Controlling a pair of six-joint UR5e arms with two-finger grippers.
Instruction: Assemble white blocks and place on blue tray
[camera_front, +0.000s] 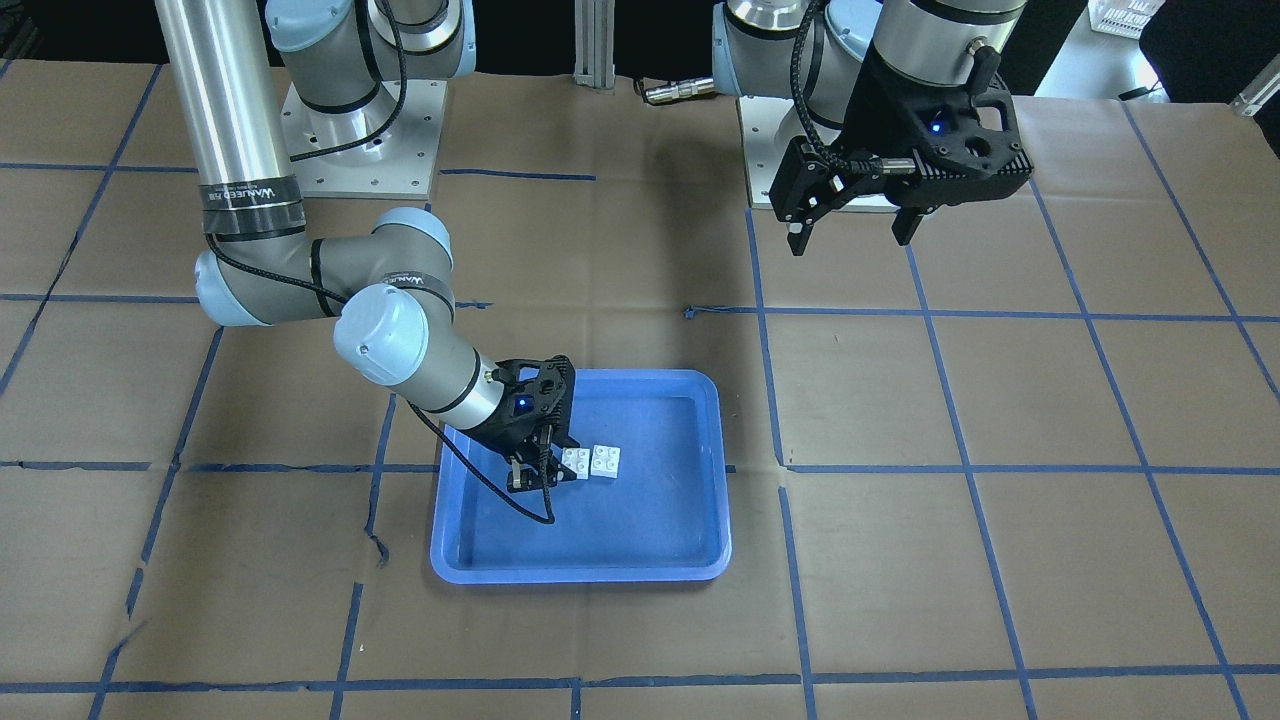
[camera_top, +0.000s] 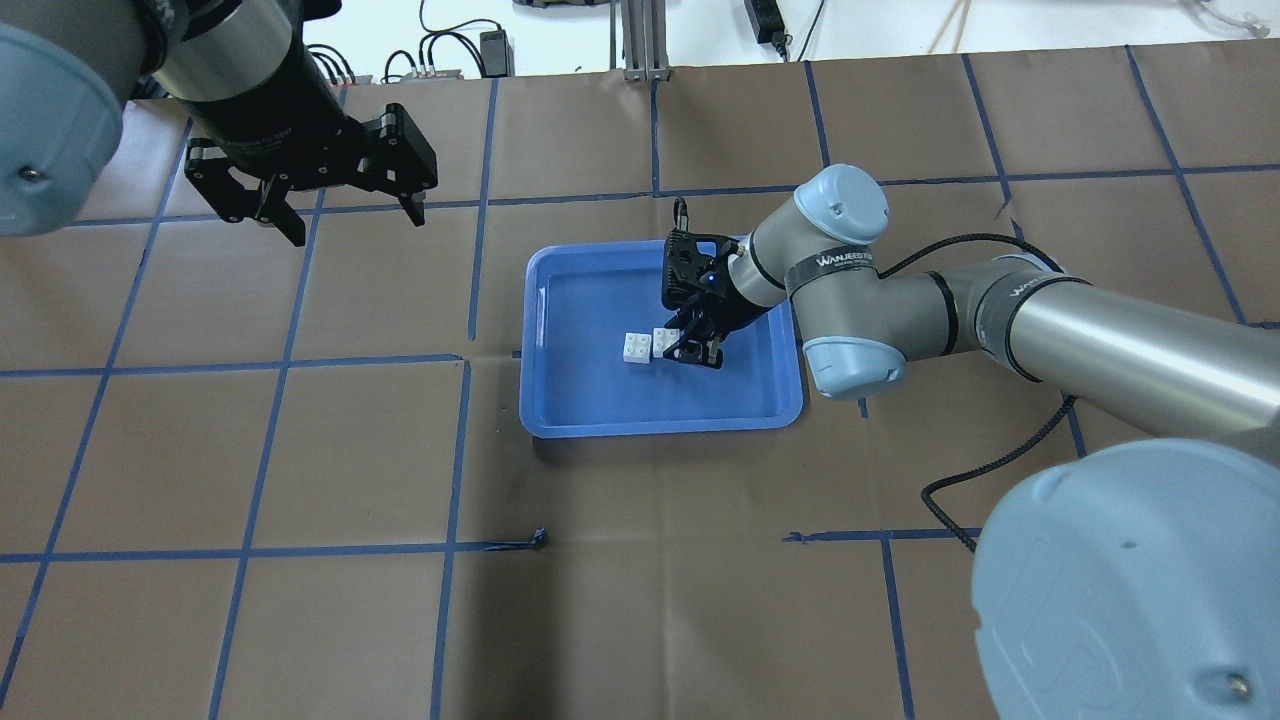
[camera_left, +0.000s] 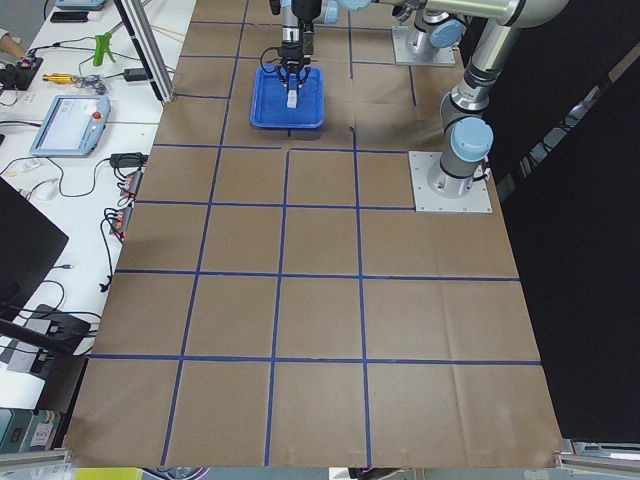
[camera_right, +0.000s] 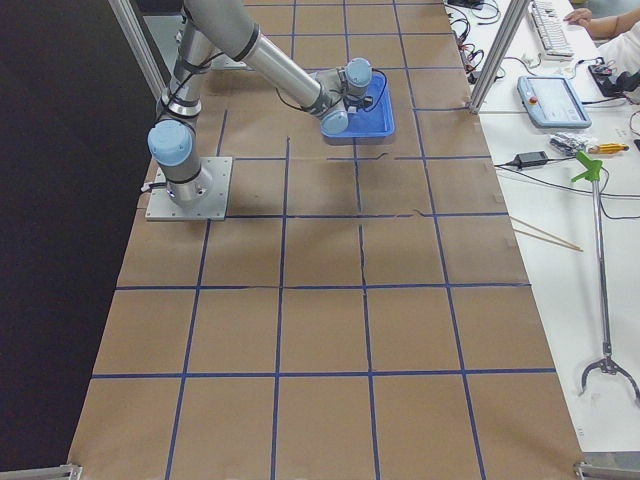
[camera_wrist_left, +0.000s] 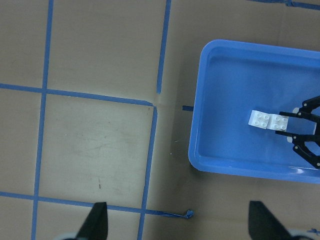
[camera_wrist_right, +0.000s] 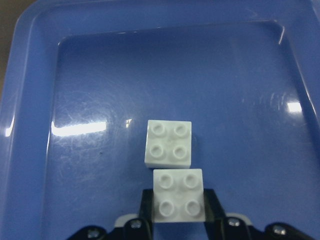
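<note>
The right pincer (camera_wrist_right: 177, 212) is down inside the blue tray (camera_front: 575, 575), its two fingers pressed against opposite sides of the nearer white block (camera_wrist_right: 178, 196), so it is clamped on that block. The right wrist view shows this grip plainly. It also shows the farther white block (camera_wrist_right: 168, 143) lying studs-up just beyond the first, edge to edge and shifted a little sideways. Neither block rides up on the other.

In the overhead and front-facing views both blocks sit near the middle of the tray floor, away from its rim. The left wrist view looks down on them from well above, and there they read as two white blocks end to end.

The left pincer (camera_top: 356, 228) hangs above the brown paper surface (camera_front: 1000, 400) with its fingers wide apart and nothing between them, well apart from the tray.

In the exterior right view the right arm's elbow covers part of the tray and the blocks cannot be seen. In the exterior left view they are a small white speck.
</note>
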